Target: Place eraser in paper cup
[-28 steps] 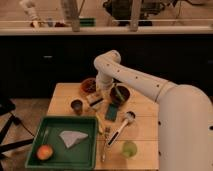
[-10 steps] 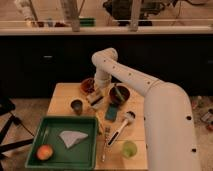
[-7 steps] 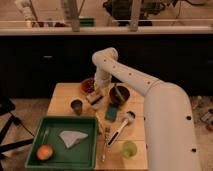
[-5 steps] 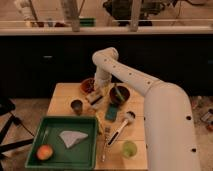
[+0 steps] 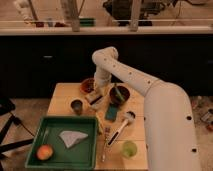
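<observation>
The eraser [image 5: 93,99], a tan block with a dark underside, lies on the wooden table [image 5: 62,97] between a reddish-brown bowl [image 5: 88,85] and a teal pad [image 5: 112,113]. My gripper [image 5: 97,91] points down from the white arm [image 5: 125,70] and sits right above the eraser's far end. I cannot tell whether it holds the eraser. No white paper cup shows in this view; it is hidden or out of view.
A small dark cup [image 5: 77,106] stands left of the eraser. A dark red bowl [image 5: 119,94] holds a green item. A white-headed brush [image 5: 122,128] and a translucent green cup [image 5: 129,148] lie front right. A green tray [image 5: 60,156] holds an apple [image 5: 45,151] and white cloth [image 5: 71,137].
Since the earliest frame the arm has shifted a little left, bringing the gripper over the eraser. Over the last second nothing has visibly moved.
</observation>
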Controlling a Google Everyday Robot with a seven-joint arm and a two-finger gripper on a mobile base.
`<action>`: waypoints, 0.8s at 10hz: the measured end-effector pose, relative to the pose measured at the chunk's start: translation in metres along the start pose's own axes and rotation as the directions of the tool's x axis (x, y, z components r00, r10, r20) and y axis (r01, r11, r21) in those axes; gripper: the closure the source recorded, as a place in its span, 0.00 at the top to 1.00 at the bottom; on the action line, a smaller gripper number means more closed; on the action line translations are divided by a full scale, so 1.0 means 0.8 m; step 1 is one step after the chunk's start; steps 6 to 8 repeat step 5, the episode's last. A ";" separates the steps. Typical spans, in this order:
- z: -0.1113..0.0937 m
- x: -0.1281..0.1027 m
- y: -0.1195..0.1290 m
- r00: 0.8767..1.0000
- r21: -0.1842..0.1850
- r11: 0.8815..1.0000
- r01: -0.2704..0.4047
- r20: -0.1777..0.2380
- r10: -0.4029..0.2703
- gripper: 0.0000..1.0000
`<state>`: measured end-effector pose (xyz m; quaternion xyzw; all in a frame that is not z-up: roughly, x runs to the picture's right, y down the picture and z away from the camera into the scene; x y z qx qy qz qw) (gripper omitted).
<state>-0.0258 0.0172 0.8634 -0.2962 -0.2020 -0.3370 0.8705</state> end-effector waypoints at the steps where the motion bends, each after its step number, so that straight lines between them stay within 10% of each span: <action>1: -0.001 -0.001 0.000 1.000 -0.003 1.000 -0.001 -0.001 0.001 0.80; 8: -0.003 -0.001 0.001 1.000 -0.011 1.000 -0.012 -0.007 0.012 0.80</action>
